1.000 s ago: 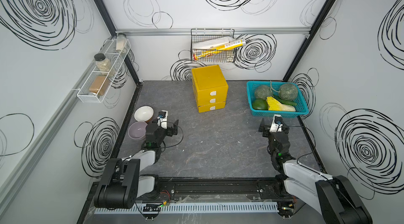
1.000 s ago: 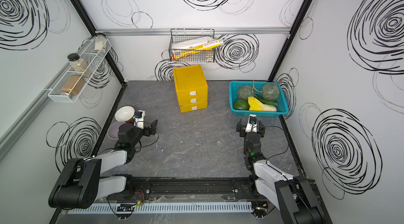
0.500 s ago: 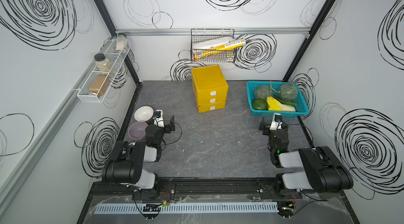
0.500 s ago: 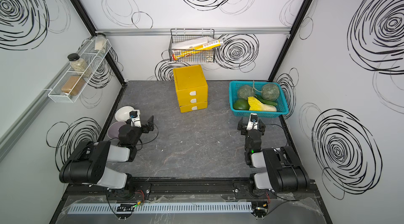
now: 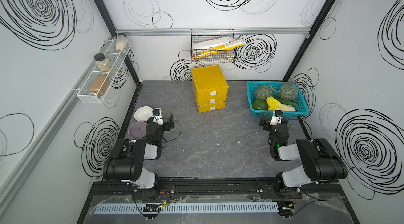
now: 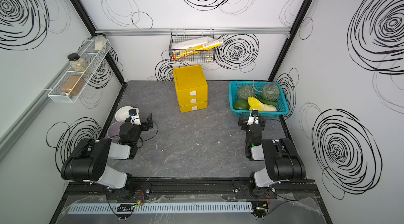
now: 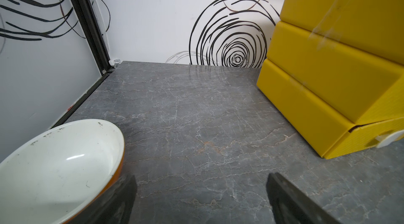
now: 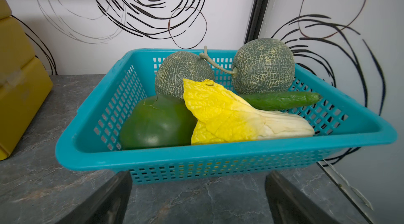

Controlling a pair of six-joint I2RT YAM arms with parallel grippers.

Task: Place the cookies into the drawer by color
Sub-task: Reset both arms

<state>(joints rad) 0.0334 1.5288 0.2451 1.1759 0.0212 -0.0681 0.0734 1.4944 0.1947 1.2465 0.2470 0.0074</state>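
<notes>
Top views – drawer (image 5: 209, 89): a yellow chest of three tiers stands on the dark surface (image 5: 218, 142) near the middle of the back wall. Its white tab handles face the arms, and the lowest front juts slightly forward of the two above.
Top views – left hand (image 5: 164, 121): it is low over the surface at the left side, jaws spread wide with nothing between them, well apart from the drawer.
Top views – bowls: a white bowl (image 5: 143, 113) and a purple bowl (image 5: 137, 130) sit just beside the left hand, along the left wall.
Top views – right hand (image 5: 274, 122): it is low at the right side, jaws spread wide and empty, just in front of the teal basket (image 5: 248, 96).
Top views – walls: a wire basket (image 5: 213, 58) holding packets hangs on the back wall above the drawer. A white shelf (image 5: 88, 100) with jars hangs on the left wall.
Left wrist – left hand (image 7: 201, 178): the two dark jaws stand far apart, with only bare surface between them.
Left wrist – white bowl (image 7: 54, 168): it is close beside one jaw and orange on its outside. Whether it touches the jaw cannot be told.
Left wrist – drawer (image 7: 328, 80): it is ahead on the other side, apart from the hand. The bottom tier's front stands slightly out, with a white tab showing.
Right wrist – right hand (image 8: 197, 179): the jaws are wide apart and hold nothing.
Right wrist – teal basket (image 8: 196, 155): it is directly ahead and holds two netted melons (image 8: 264, 65), a green pepper (image 8: 157, 122), a yellow-white cabbage (image 8: 229, 115) and a cucumber (image 8: 282, 100).
Right wrist – drawer (image 8: 17, 80): its yellow side shows at the picture's edge, apart from the basket.
</notes>
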